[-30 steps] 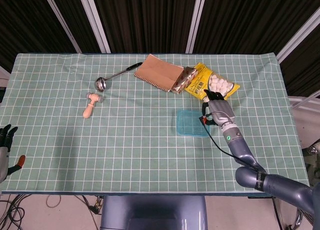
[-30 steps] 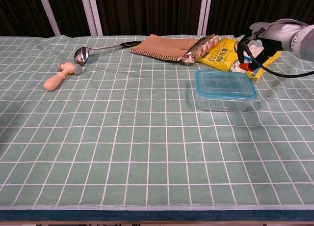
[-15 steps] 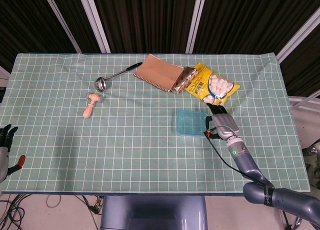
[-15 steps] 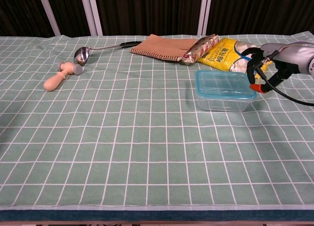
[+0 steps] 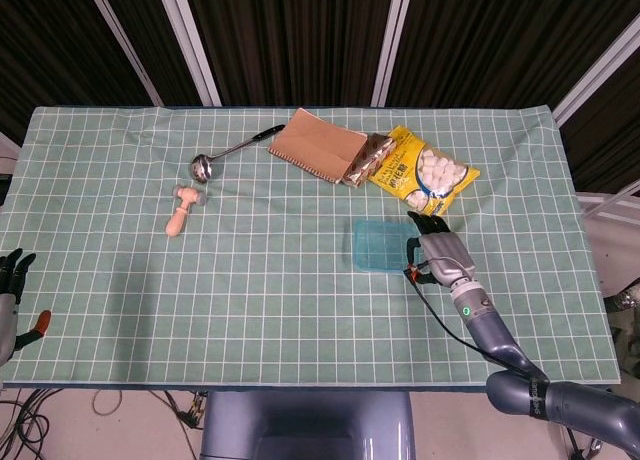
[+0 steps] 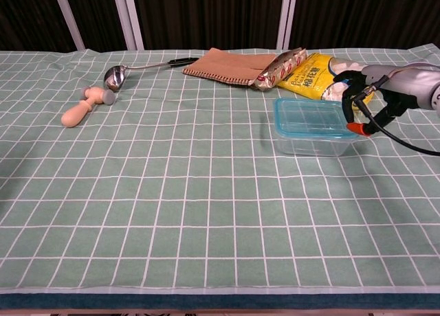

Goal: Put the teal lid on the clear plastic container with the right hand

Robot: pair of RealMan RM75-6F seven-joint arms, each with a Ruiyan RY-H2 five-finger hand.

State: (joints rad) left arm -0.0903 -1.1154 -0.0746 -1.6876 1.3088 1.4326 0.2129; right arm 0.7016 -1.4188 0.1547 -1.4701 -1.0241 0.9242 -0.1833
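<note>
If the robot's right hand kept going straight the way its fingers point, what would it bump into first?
Probably the yellow snack bag. In the head view the right hand, beside the lidded clear plastic container, points toward the table's far side, where the bag lies. Depth is hard to judge.

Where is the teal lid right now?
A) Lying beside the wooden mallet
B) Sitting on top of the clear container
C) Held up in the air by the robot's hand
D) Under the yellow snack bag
B: the teal lid sits on the clear plastic container, with the right hand at its right edge.
</note>
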